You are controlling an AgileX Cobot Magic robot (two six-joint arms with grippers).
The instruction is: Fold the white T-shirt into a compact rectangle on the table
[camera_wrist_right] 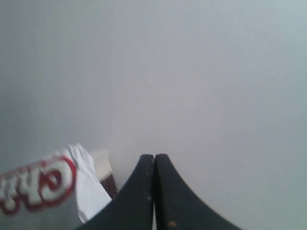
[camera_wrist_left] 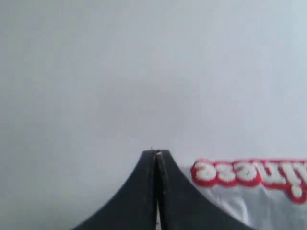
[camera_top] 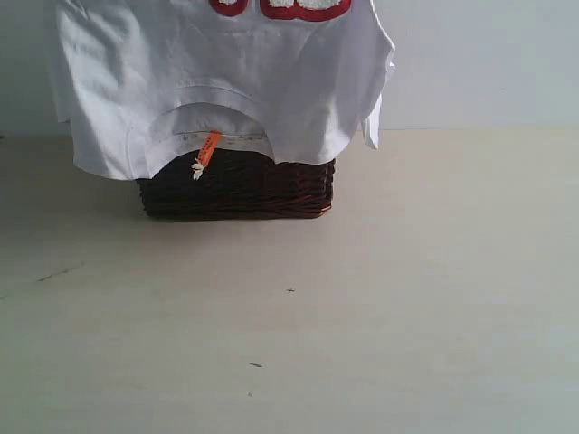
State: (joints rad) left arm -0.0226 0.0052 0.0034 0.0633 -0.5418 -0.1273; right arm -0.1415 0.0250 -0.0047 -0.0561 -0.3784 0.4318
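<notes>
Both shut tight: left gripper, right gripper, apparently pinching white T-shirt; I fear it snagging basket.

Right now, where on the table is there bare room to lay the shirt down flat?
The whole near stretch of the table, in front of the wicker basket, is bare, and so is the strip to the basket's right. Crowded: the back left, where the white T-shirt hangs over the basket's top.
</notes>
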